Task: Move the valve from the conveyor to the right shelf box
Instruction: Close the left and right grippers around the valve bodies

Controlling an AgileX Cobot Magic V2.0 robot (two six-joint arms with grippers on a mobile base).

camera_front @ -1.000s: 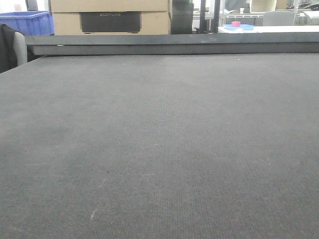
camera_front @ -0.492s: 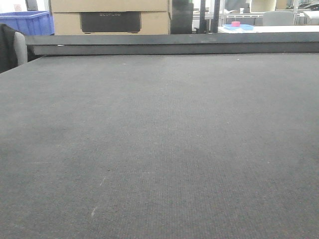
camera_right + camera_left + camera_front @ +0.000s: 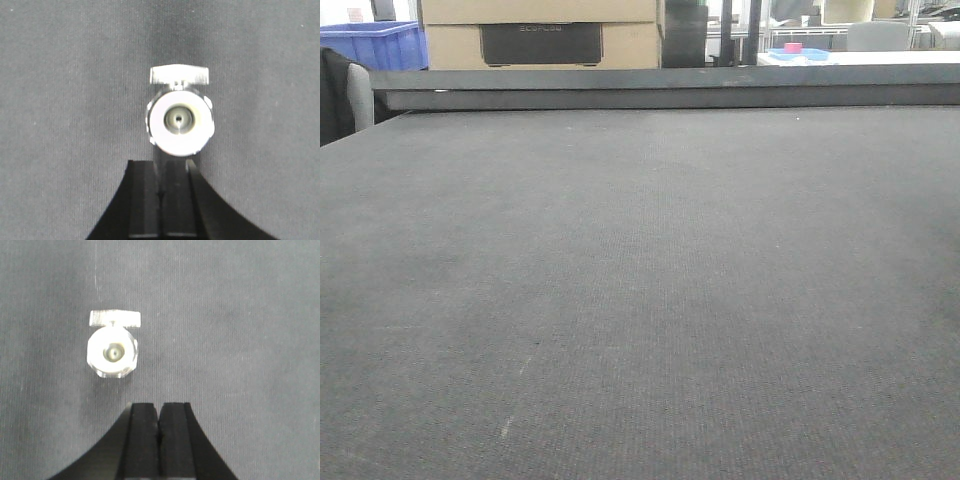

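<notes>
Nothing moved, shiny round flat-handled valve (image 3: 180, 120)

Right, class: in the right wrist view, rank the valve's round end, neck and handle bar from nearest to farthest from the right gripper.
1. Valve's round end, directly ahead of the right gripper, meeting its tips in the picture.
2. Neck, just beyond the round end.
3. Handle bar, crosswise at the far top.
</notes>
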